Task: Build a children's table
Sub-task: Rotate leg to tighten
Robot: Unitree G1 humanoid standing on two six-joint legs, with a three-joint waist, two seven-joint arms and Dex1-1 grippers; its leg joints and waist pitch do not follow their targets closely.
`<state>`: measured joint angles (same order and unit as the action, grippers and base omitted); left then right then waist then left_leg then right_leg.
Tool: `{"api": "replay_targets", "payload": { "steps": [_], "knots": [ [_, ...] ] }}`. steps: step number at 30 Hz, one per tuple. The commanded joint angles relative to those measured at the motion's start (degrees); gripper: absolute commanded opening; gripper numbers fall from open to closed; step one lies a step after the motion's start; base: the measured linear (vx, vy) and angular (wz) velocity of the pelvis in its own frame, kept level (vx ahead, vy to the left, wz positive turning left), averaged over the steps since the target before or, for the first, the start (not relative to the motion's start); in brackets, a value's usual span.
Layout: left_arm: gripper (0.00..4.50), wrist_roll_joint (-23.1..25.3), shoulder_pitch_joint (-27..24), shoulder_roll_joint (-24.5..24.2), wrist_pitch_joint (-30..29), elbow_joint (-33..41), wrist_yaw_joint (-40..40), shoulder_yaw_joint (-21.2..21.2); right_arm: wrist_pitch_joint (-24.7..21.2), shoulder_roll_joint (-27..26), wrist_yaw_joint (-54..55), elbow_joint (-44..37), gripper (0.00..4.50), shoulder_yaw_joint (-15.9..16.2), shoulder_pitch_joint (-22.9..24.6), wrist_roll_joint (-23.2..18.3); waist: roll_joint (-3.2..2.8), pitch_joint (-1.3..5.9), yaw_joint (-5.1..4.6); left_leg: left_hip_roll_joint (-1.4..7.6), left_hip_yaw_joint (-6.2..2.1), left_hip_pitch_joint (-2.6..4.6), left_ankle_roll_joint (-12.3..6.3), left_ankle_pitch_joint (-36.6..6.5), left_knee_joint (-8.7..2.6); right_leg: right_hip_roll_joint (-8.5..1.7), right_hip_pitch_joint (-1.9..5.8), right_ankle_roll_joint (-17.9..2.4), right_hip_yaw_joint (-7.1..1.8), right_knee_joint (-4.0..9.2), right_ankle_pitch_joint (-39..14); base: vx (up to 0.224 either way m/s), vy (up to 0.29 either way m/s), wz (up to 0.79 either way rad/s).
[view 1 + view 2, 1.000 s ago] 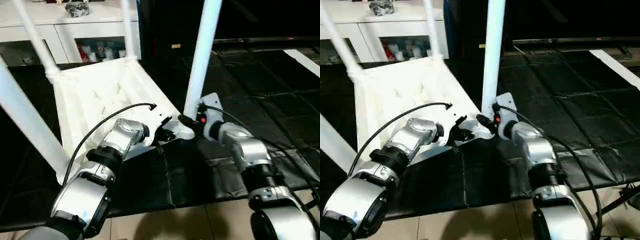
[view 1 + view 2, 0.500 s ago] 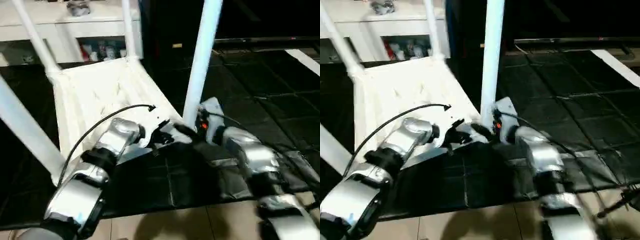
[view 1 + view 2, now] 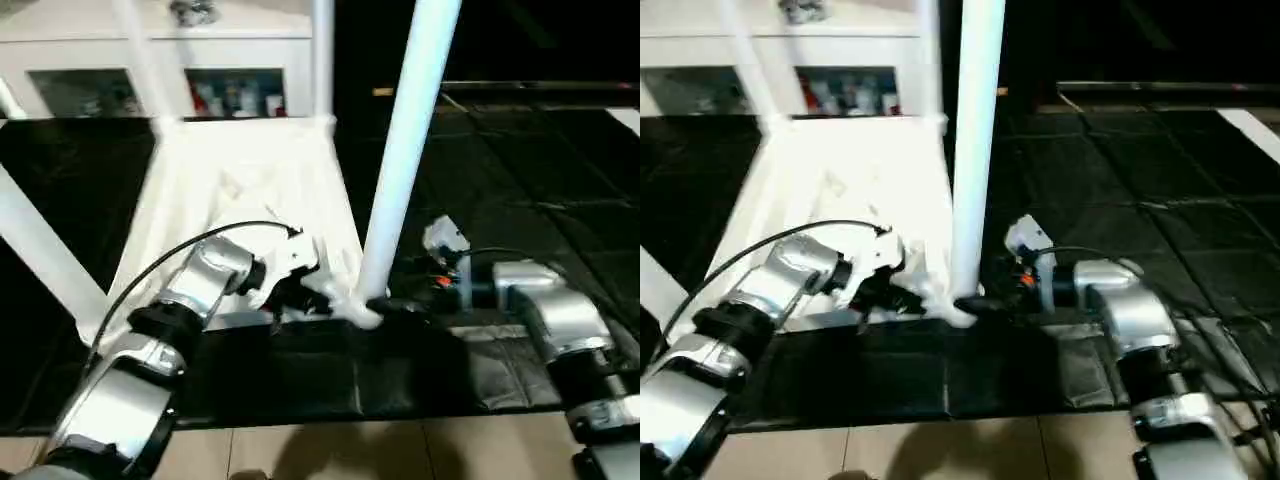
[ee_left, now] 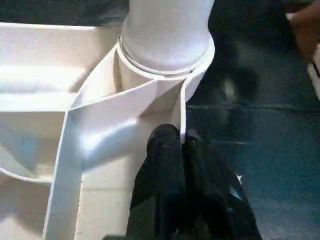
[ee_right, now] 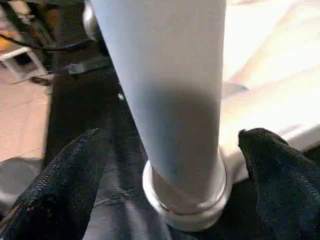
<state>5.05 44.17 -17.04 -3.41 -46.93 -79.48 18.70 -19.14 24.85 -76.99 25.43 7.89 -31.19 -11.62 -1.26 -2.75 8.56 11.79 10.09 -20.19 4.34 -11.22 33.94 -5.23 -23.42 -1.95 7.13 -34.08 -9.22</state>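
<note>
A black creased sheet [image 3: 520, 160] covers a work table, with pale flooring [image 3: 330, 450] along its near edge. At the far left stands a white cabinet [image 3: 150, 60] with glass doors. The children's table [image 3: 240, 180] lies upside down on the sheet, left of centre, ribbed underside up, its legs pointing upward. The near right leg [image 3: 405, 150] stands in its corner socket [image 4: 165, 55].

The left gripper [image 4: 175, 150] is closed, pinching the thin rim wall beside that socket. The right gripper [image 5: 170, 145] stands wide open, one finger on each side of the leg, touching neither.

A second ago the right gripper sat close at the leg's base; it has since opened but is still at the leg. The head views have also shifted.
</note>
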Motion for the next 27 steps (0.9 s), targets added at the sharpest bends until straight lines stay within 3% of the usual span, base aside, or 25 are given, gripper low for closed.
{"api": "replay_targets", "payload": {
  "steps": [1,27],
  "knots": [
    [0.0,-1.3,0.3,0.6,1.7,3.4,-5.5,2.2,0.7,0.7,-3.2,-0.4,4.45,1.0,-0.8,-1.0,0.61,4.2,-0.41,1.9,-0.19,0.16,-4.61,-6.9,-3.45,-3.94,3.77,-11.2,-3.43,3.57,-12.2,0.0,0.0,0.0],
    [0.0,-1.4,-0.1,0.4,1.9,4.3,-5.6,2.3,0.6,-0.2,-11.6,3.0,2.32,5.0,-3.0,-2.1,0.9,4.25,-0.47,1.78,-0.17,-0.03,-4.57,-6.0,-3.33,-3.85,3.75,-10.4,-3.37,3.56,-13.2,0.0,0.0,0.0]
  ]
}}
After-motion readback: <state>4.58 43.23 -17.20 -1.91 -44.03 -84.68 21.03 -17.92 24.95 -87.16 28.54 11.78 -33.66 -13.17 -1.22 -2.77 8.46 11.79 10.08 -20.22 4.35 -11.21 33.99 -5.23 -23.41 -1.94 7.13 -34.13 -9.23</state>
